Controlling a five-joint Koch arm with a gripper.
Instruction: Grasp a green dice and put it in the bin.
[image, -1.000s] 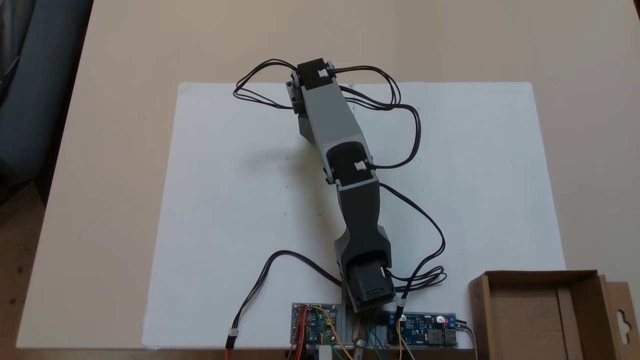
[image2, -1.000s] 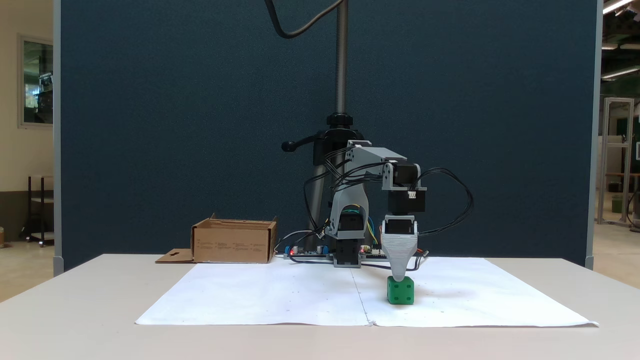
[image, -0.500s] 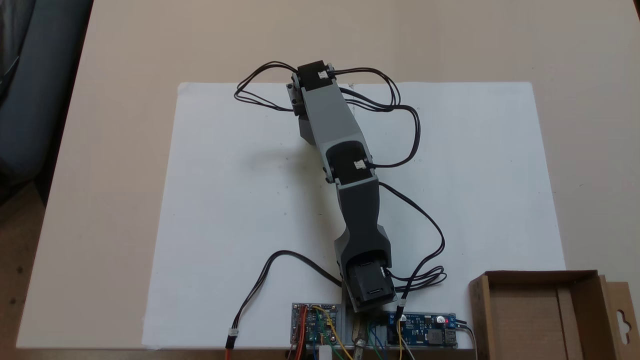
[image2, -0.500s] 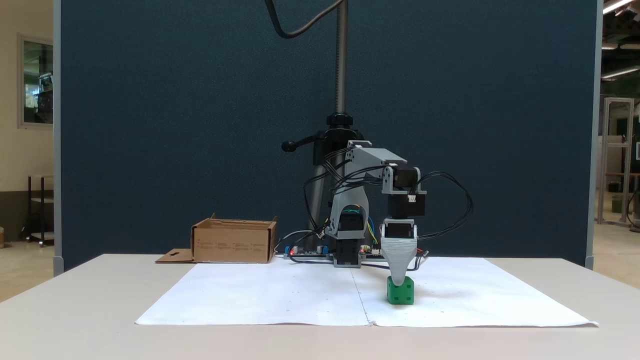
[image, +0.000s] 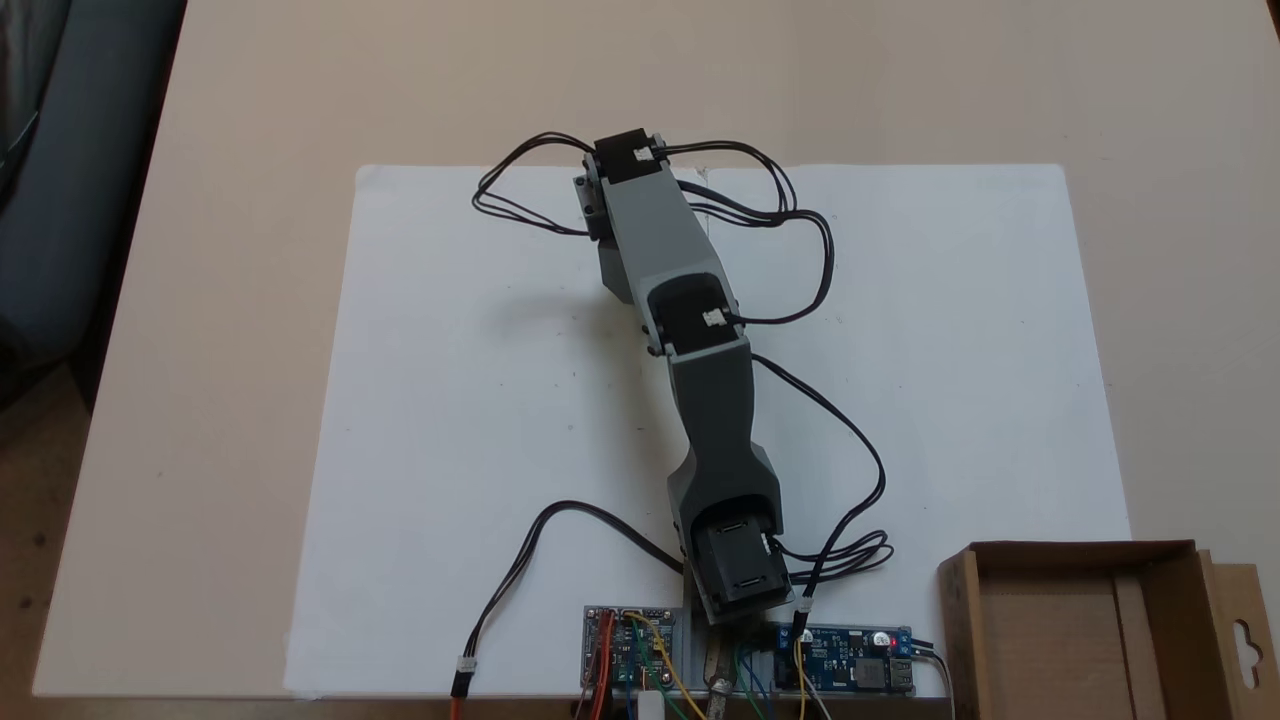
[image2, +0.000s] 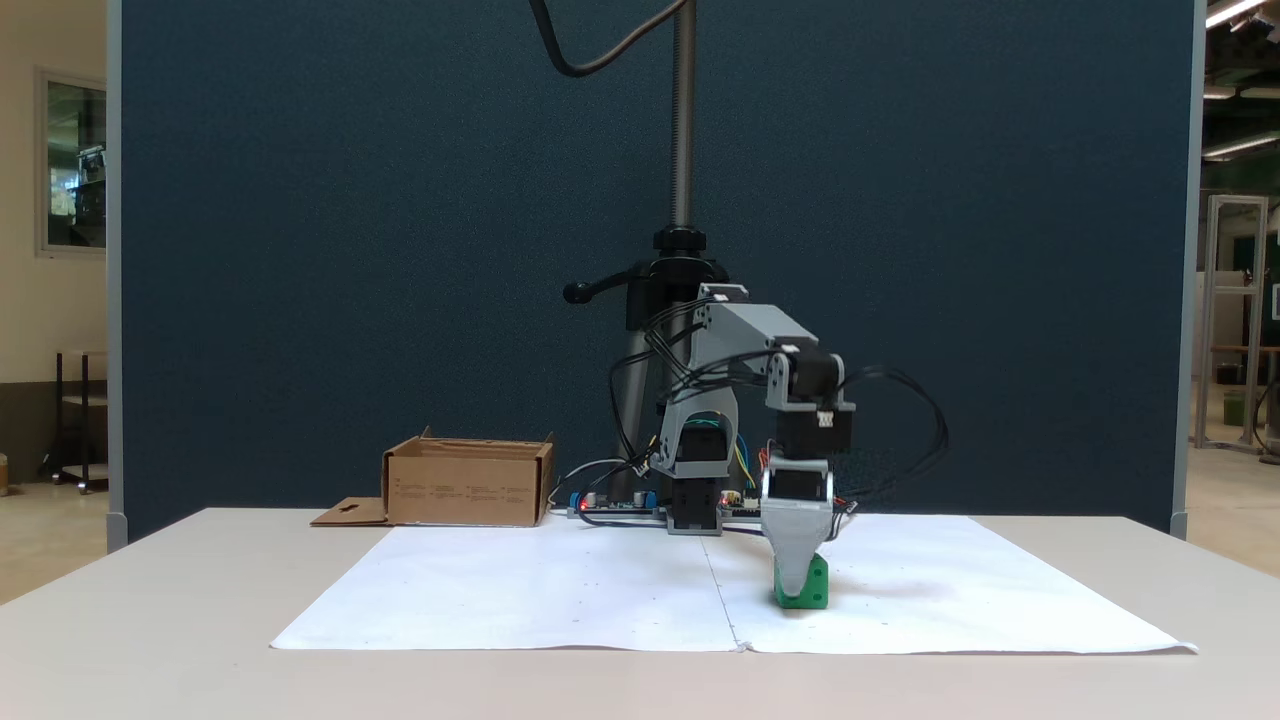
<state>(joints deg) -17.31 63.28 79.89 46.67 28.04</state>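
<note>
Lower than a second ago, the arm (image: 690, 290) in a fixed view seen from above reaches over the paper (image: 450, 400), well apart from the bin (image: 960, 610). In the side view, the end effector (image2: 796, 590) now straddles the dice (image2: 812, 592) on the paper; whether it is clenched cannot be told. Grasping seems next.

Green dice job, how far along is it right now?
Early stage. The gripper is down over the green dice, which sits on the white paper; one of the jaws covers its front, so a grasp can't be confirmed. Lifting it, carrying it to the bin and dropping it in are left.
</note>
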